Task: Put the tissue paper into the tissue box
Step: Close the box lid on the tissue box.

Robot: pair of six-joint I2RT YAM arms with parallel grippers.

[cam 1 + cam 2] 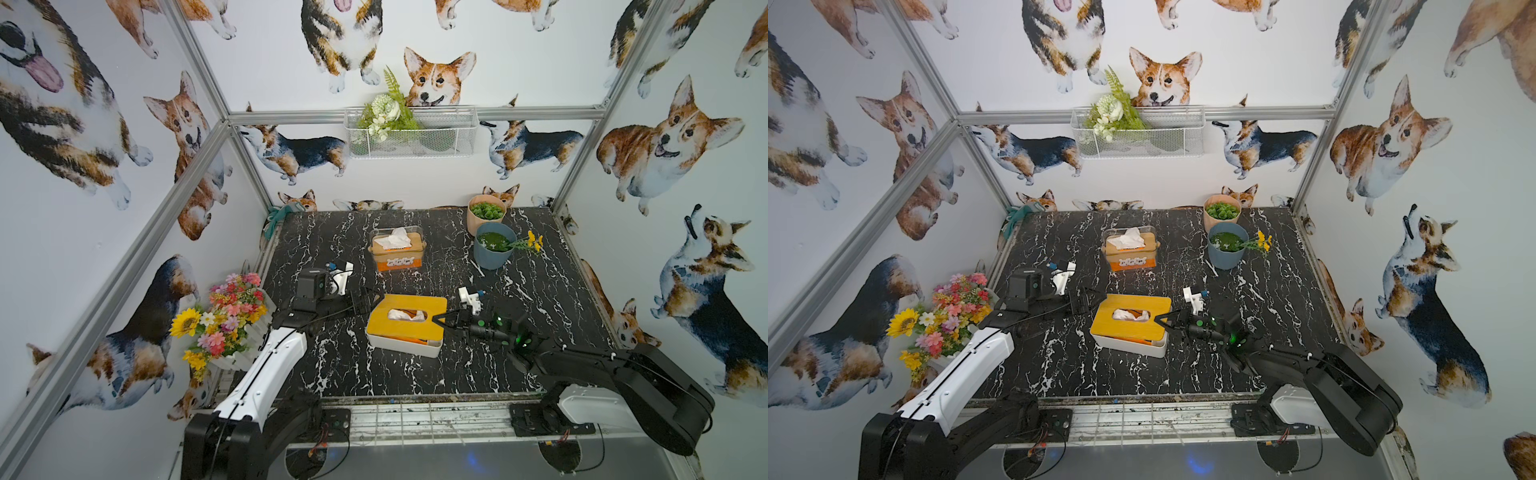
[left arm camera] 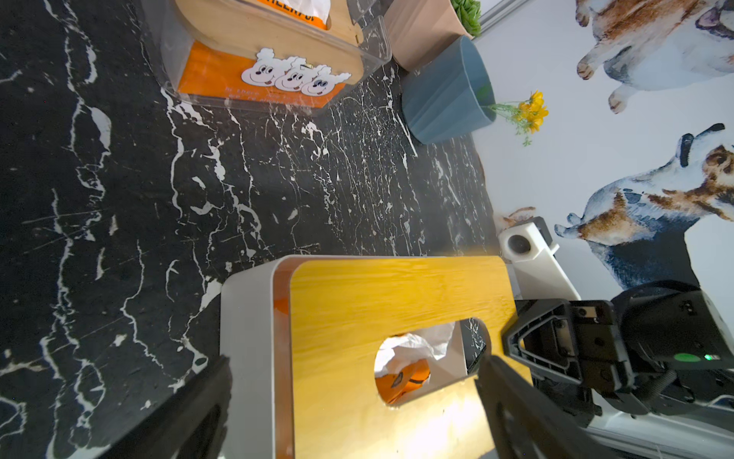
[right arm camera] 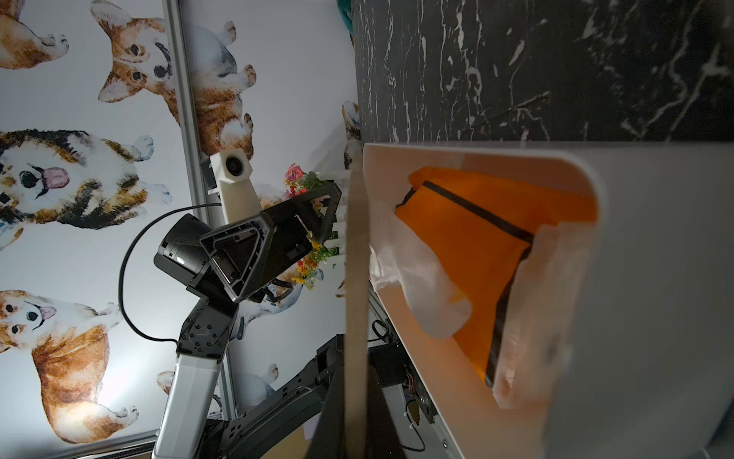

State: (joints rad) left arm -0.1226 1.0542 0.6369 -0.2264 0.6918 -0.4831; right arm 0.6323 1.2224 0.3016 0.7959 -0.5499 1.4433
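Because the black, white-veined marble worktop (image 1: pixel 332 365) lies bare on every side of the job, both arms have room to move. The clear tissue holder (image 1: pixel 397 249) at the back, the blue pot (image 1: pixel 492 253) and the bunch of artificial flowers (image 1: pixel 224 320) at the left edge all stand well apart. Near the middle sits the white rounded plastic tissue box (image 1: pixel 399 348). On it lies the yellow wooden lid (image 1: pixel 399 329) with its oval slot, skewed and lifted on the right arm's side, so the box's rim shows along the near and left edges. Through that gap the right wrist view shows the orange tissue pack (image 3: pixel 476 238) already inside, lying slanted, with a white tissue sheet (image 2: pixel 417 345) drawn up to the slot. The right pincer (image 1: pixel 435 319) is closed and appears to nip the lid's right edge. The left pincer (image 1: pixel 370 302) stands spread wide at the box's left end, holding nothing. By my reading, loading is done and closing the lid is in hand. Next the lid needs sliding square over the rim and lowering flat without trapping the sheet; the empty pincer could steady the box.
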